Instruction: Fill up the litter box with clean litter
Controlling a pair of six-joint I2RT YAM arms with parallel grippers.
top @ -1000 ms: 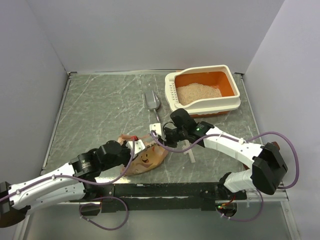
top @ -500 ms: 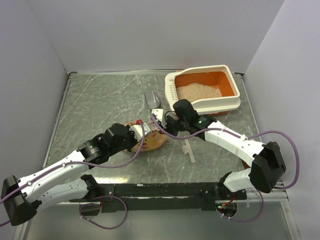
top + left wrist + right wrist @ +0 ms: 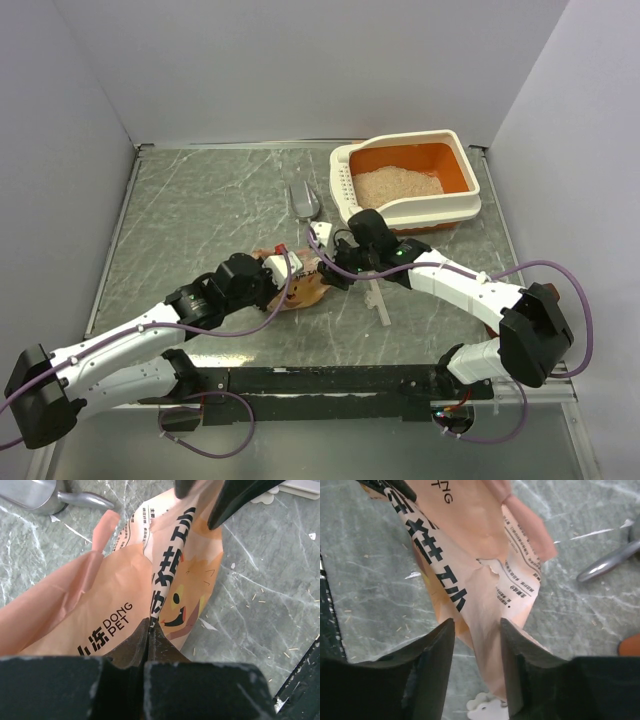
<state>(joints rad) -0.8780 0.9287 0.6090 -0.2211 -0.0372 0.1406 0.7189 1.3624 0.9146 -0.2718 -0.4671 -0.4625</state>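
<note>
The litter box [image 3: 436, 209] stands at the far right, its orange basin holding a pile of pale clean litter [image 3: 396, 186]. A tan-orange printed bag [image 3: 306, 290] lies crumpled at mid-table. My left gripper [image 3: 281, 267] is shut on a folded edge of the bag [image 3: 115, 595], pinched at the jaw tips [image 3: 149, 623]. My right gripper [image 3: 322, 241] hovers over the bag's other end with its jaws open. A flap of the bag [image 3: 470, 545] runs between the open fingers [image 3: 476, 626] without being squeezed. The right gripper's dark fingers [image 3: 235, 495] show in the left wrist view.
A grey metal scoop [image 3: 303, 203] lies just beyond the bag, left of the litter box; it also shows as the scoop [image 3: 45, 492] and its handle [image 3: 607, 562]. A white strip [image 3: 377, 300] lies right of the bag. Grey walls close in three sides.
The right gripper has opened and let go of the bag. Both arms have carried the bag a little farther from the near edge, toward mid-table.
</note>
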